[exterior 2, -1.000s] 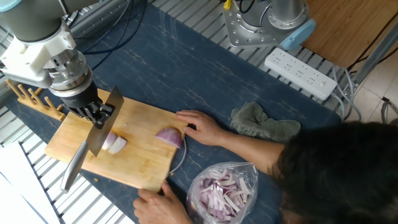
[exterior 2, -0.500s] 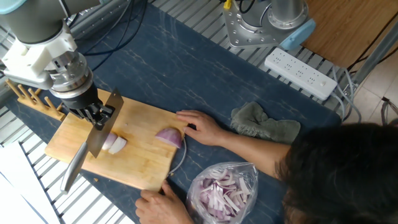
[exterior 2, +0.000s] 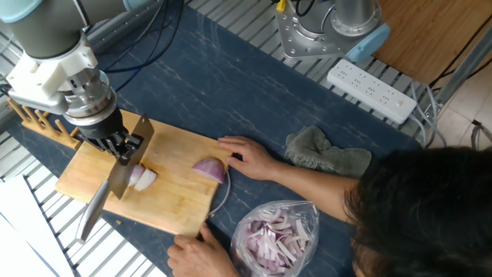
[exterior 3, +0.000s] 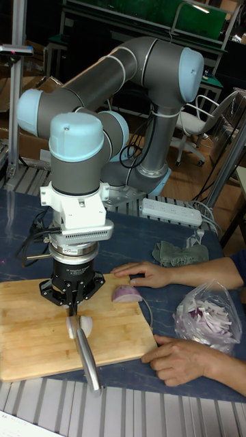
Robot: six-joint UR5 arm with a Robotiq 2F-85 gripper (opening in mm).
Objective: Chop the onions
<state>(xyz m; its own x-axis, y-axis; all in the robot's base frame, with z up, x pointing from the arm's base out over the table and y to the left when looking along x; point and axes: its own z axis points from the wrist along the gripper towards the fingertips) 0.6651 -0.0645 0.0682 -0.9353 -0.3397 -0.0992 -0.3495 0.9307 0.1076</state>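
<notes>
On the wooden cutting board [exterior 2: 181,208] [exterior 3: 34,334] lies a small pale pink-white onion wedge [exterior 2: 143,178] [exterior 3: 85,325] in slices. My gripper [exterior 2: 117,145] [exterior 3: 73,295] is shut on a knife [exterior 2: 115,185] [exterior 3: 87,358], whose blade stands down into the left side of that wedge. The larger purple onion half-dome [exterior 2: 209,170] [exterior 3: 127,294] rests near the board's right edge, apart from the blade.
A person's hand [exterior 2: 247,158] [exterior 3: 147,274] lies beside the purple half, and another hand [exterior 2: 196,254] [exterior 3: 183,358] holds the board's near corner. A clear bag of onion strips [exterior 2: 277,235] [exterior 3: 205,317], a grey cloth [exterior 2: 327,152] and a power strip [exterior 2: 371,91] lie to the right.
The knife has dropped slightly lower and deeper into the pale wedge. The onion pieces and the person's hands have stayed where they were.
</notes>
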